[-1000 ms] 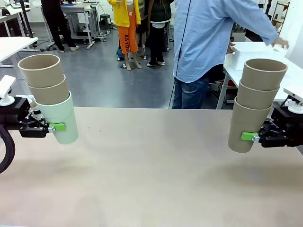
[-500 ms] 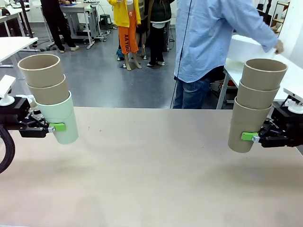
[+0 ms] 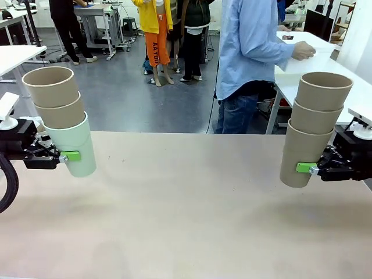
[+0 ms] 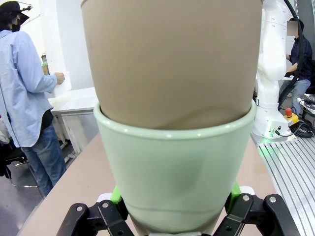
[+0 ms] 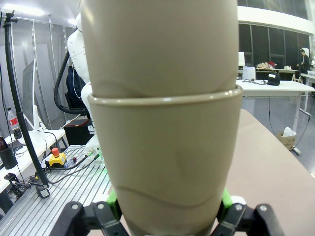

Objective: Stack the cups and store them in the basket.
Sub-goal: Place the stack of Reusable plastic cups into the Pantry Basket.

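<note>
Mint-based stack point(image 3: 65, 125) clamped in left pincer point(image 3: 74, 157), tan stack point(image 3: 314, 125) clamped in right pincer point(image 3: 299, 168), top cups point(image 3: 50, 86) seen from front.

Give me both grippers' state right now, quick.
Left gripper: closed on the mint green cup carrying two tan cups.
Right gripper: closed on the bottom tan cup of three.

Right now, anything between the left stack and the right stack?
Nothing visible does. Only open table lies between the left stack and the right stack; the person stands beyond the far edge.
</note>
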`<state>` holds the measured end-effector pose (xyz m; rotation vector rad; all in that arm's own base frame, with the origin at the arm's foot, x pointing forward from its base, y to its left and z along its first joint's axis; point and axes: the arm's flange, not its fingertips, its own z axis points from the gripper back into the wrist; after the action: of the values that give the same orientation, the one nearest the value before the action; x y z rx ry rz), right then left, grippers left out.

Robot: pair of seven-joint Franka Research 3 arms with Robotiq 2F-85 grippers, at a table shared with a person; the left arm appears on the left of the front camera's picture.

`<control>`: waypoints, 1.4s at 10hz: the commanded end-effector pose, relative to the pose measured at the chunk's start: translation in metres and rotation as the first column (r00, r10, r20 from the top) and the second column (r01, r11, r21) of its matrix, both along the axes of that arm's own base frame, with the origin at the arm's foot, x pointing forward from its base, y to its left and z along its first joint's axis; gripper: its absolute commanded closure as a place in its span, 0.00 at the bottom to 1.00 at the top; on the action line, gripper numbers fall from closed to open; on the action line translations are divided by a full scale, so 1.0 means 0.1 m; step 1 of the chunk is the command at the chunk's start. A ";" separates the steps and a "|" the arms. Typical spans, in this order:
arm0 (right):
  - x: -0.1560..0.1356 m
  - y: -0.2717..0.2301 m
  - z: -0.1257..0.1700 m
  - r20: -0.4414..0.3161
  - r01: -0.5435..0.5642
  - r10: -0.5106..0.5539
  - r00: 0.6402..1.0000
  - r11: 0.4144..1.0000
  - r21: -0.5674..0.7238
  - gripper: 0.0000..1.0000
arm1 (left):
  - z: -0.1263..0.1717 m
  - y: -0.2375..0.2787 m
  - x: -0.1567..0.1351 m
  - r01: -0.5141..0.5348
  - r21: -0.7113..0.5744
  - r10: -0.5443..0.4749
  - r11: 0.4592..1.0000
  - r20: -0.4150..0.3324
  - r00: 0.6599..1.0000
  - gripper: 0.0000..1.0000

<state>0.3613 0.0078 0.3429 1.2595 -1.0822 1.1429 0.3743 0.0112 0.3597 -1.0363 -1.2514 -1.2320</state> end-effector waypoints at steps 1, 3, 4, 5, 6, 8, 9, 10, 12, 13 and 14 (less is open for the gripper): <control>0.00 0.01 0.05 -0.001 -0.001 0.001 1.000 1.000 -0.002 0.17 | 0.04 -0.02 0.01 -0.007 -0.017 0.007 1.000 -0.001 1.000 0.14; 0.00 0.01 0.05 -0.001 -0.001 0.001 1.000 1.000 -0.002 0.17 | 0.04 -0.02 0.01 -0.007 -0.017 0.007 1.000 -0.001 1.000 0.14; 0.00 0.01 0.05 -0.001 -0.001 0.001 1.000 1.000 -0.002 0.17 | 0.04 -0.02 0.01 -0.007 -0.017 0.007 1.000 -0.001 1.000 0.14; 0.00 0.01 0.05 -0.001 -0.001 0.001 1.000 1.000 -0.002 0.17 | 0.04 -0.02 0.01 -0.007 -0.017 0.007 1.000 -0.001 1.000 0.14; 0.00 0.01 0.05 -0.001 -0.001 0.001 1.000 1.000 -0.002 0.17 | 0.04 -0.02 0.01 -0.007 -0.017 0.007 1.000 -0.001 1.000 0.14; 0.00 0.01 0.05 -0.001 -0.001 0.001 1.000 1.000 -0.002 0.17 | 0.04 -0.02 0.01 -0.007 -0.017 0.007 1.000 -0.001 1.000 0.14; 0.00 0.01 0.05 -0.001 -0.001 0.001 1.000 1.000 -0.002 0.17 | 0.04 -0.02 0.01 -0.007 -0.017 0.007 1.000 -0.001 1.000 0.14; 0.00 0.01 0.05 -0.001 -0.001 0.001 1.000 1.000 -0.002 0.17 | 0.04 -0.02 0.01 -0.007 -0.017 0.007 1.000 -0.001 1.000 0.14; 0.00 0.01 0.05 -0.001 -0.001 0.001 1.000 1.000 -0.002 0.17 | 0.04 -0.02 0.01 -0.007 -0.017 0.007 1.000 -0.001 1.000 0.14; 0.00 0.01 0.05 -0.001 -0.001 0.001 1.000 1.000 -0.002 0.17 | 0.04 -0.02 0.01 -0.007 -0.017 0.007 1.000 -0.001 1.000 0.14; 0.00 0.01 0.05 -0.001 -0.001 0.001 1.000 1.000 -0.002 0.17 | 0.04 -0.02 0.01 -0.007 -0.017 0.007 1.000 -0.001 1.000 0.14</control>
<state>0.3613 0.0078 0.3429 1.2595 -1.0822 1.1428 0.3743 0.0112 0.3597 -1.0363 -1.2514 -1.2320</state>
